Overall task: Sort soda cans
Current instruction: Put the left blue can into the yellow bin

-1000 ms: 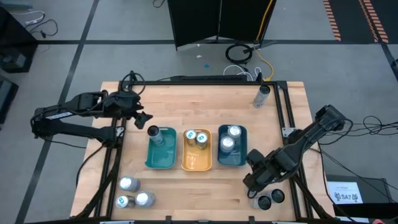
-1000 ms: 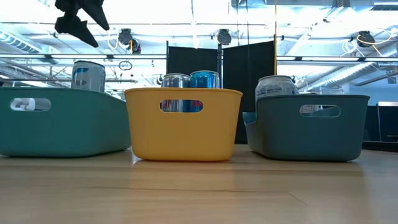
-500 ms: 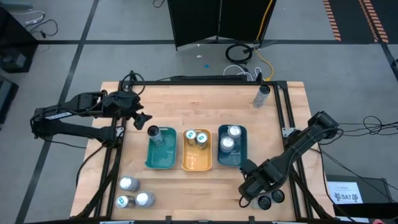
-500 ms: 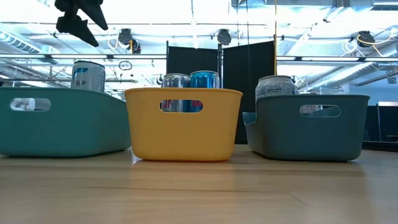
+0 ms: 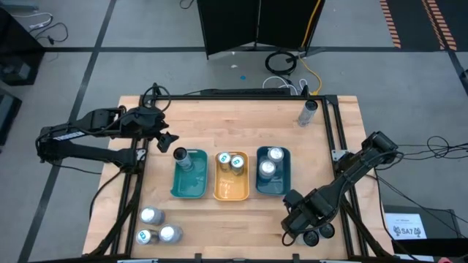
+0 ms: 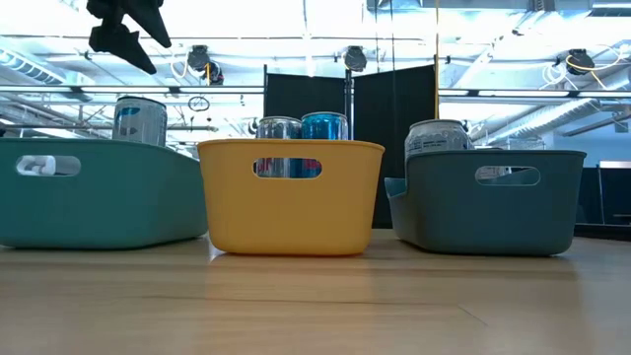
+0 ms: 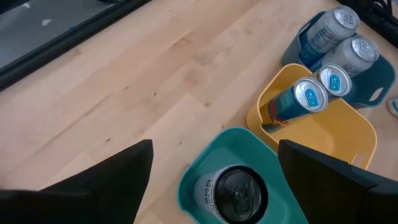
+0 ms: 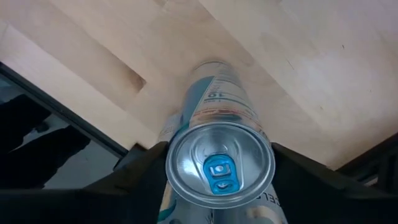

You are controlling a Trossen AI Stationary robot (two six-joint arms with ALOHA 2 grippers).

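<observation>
1. At 5 o'clock on the bench (image 5: 219, 212), the right end effector (image 5: 304, 227) sits low over a pair of loose cans (image 5: 325, 232). Its wrist view shows a silver-topped can (image 8: 219, 163) right in its mouth. I cannot tell whether it is clamped on that can yet. This looks like the pick now in hand.
2. At 7 o'clock, three unsorted cans (image 5: 150, 215) stand in a cluster, untouched.
3. In the middle, three trays stand in a row.
   - The teal tray (image 5: 189, 188) holds one dark-topped can (image 7: 236, 193).
   - The yellow tray (image 5: 231, 193) holds two blue-tabbed cans (image 7: 310, 94).
   - The blue tray (image 5: 273, 188) holds two silver cans (image 7: 356, 55).
4. At 10 o'clock, the left end effector (image 5: 167, 140) hovers above the teal tray's far end, spread apart and empty.
5. At 1 o'clock, a lone can (image 5: 308, 111) rests by the far rail, not sorted.
6. My judgement is that the task is about half done, with five cans binned and roughly six left on the bench.
7. Several things are hard to make out.
   - The right arm covers part of the 5 o'clock pair, so the count and colour there are unsure.
   - The low view shows only can tops above the tray walls and none of the loose cans.
   - The sorting rule cannot be read for certain, and neither can the pose of the far can, upright or lying.
</observation>
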